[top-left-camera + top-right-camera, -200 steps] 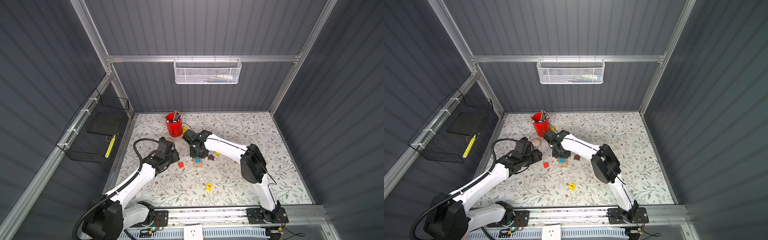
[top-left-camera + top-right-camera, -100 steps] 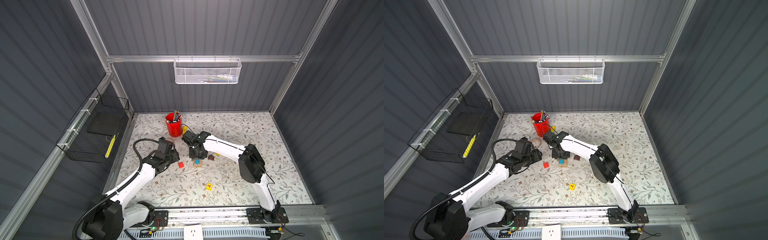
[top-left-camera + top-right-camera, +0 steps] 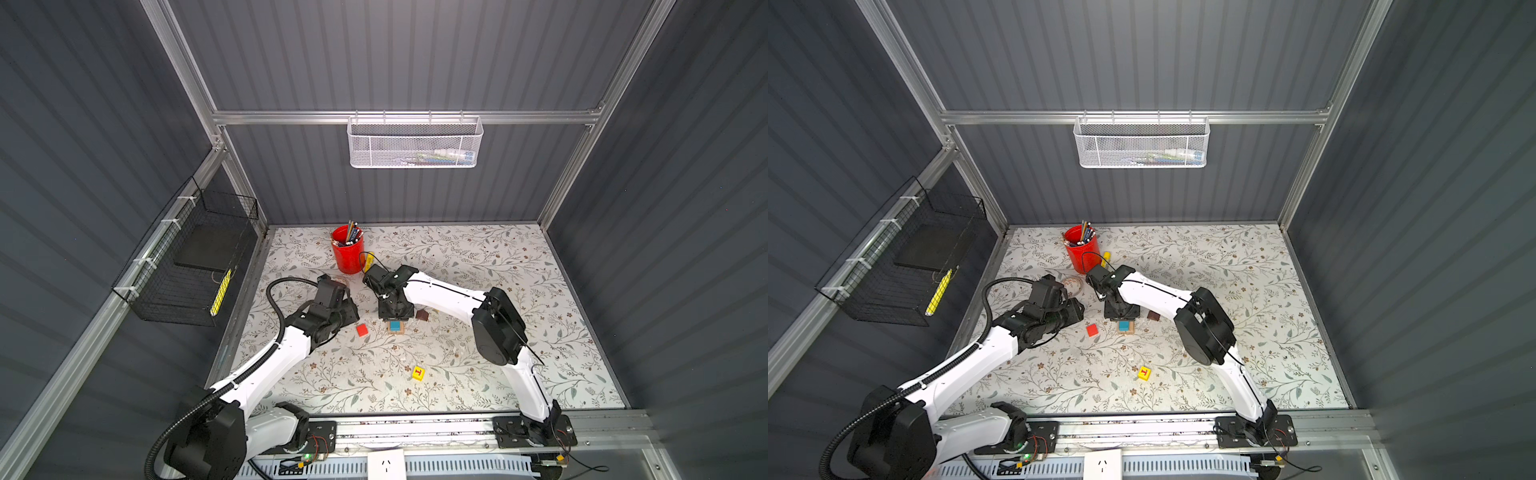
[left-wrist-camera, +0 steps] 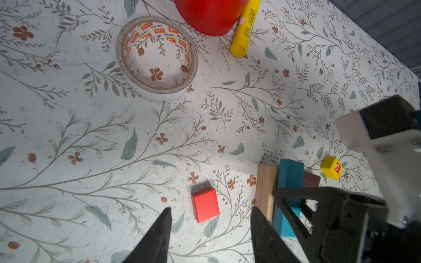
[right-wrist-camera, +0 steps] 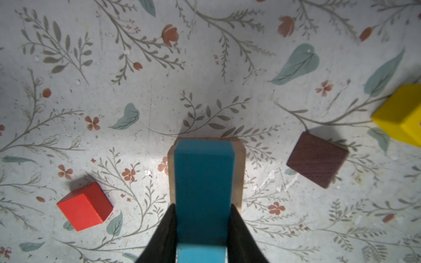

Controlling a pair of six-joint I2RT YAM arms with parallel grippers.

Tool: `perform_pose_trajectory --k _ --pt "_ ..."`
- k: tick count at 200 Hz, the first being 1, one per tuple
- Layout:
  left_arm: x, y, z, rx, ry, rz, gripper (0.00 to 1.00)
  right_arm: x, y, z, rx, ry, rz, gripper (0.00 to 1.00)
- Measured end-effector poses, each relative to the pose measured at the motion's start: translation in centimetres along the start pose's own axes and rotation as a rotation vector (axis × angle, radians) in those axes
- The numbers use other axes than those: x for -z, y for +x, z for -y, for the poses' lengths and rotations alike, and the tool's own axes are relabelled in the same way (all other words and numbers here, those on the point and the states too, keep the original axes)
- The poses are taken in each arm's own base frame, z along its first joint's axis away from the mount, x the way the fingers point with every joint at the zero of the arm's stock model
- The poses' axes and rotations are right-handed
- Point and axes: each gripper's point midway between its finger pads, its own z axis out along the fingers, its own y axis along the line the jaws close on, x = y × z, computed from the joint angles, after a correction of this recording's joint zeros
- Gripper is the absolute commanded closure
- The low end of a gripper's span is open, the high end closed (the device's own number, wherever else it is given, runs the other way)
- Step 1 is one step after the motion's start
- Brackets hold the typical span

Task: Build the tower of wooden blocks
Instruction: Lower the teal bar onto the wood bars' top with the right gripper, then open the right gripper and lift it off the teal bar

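1. Right pincer (image 5: 202, 208) points down and is pinching the blue oblong (image 5: 204, 173) by its long sides, both jaws flat against it.
2. Blue oblong lies lengthwise on top of the tan oblongs (image 5: 240, 173), which stick out on both sides under it. Number of tan pieces: cannot tell.
3. That stack sits around the middle of the surface (image 3: 498, 270) in both top views, slightly toward 9 o'clock.
4. Left pincer (image 4: 211, 207) is spread with nothing in it. It hangs over the surface at about 9 o'clock from the stack.
5. Red cube (image 4: 205, 207) shows in the gap between the left pincer's tips in the left wrist view, with no contact visible. In both top views it lies at 9 o'clock from the stack, near but apart.
6. Dark brown roof piece (image 3: 422, 315) is on the surface at 2 o'clock from the stack, just beside it, not touching.
7. Lettered yellow cube (image 3: 419, 372) sits alone at 5 o'clock from the stack, well apart.
8. Second yellow cube (image 4: 332, 168) shows in both wrist views, just past the roof piece.
9. Red pen cup (image 3: 347, 255) stands at 11 o'clock from the stack. The yellow marker (image 4: 245, 29) lies against its base, and a tape roll (image 4: 157, 59) lies flat beside it.
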Motion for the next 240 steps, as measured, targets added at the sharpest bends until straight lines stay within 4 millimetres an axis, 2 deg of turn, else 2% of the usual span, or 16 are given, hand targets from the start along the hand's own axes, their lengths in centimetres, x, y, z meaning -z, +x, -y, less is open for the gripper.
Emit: perform_pose_trajectory --k 35,58,82,145,240 --pt "0.0 0.0 0.0 0.0 0.0 0.0 0.44 -0.2 0.02 0.05 0.001 0.006 -0.001 0.68" --pt "0.0 0.01 -0.01 0.0 0.0 0.0 0.44 -0.2 0.02 0.05 0.001 0.006 -0.001 0.6" --pt "0.0 0.01 -0.01 0.0 0.0 0.0 0.44 -0.16 -0.03 0.0 0.005 0.004 0.001 0.58" --pt "0.0 0.01 -0.01 0.0 0.0 0.0 0.44 -0.15 -0.07 0.04 0.009 0.007 0.003 0.68" --pt "0.0 0.02 -0.02 0.0 -0.001 -0.001 0.44 0.25 -0.62 -0.17 0.02 0.0 0.02 0.68"
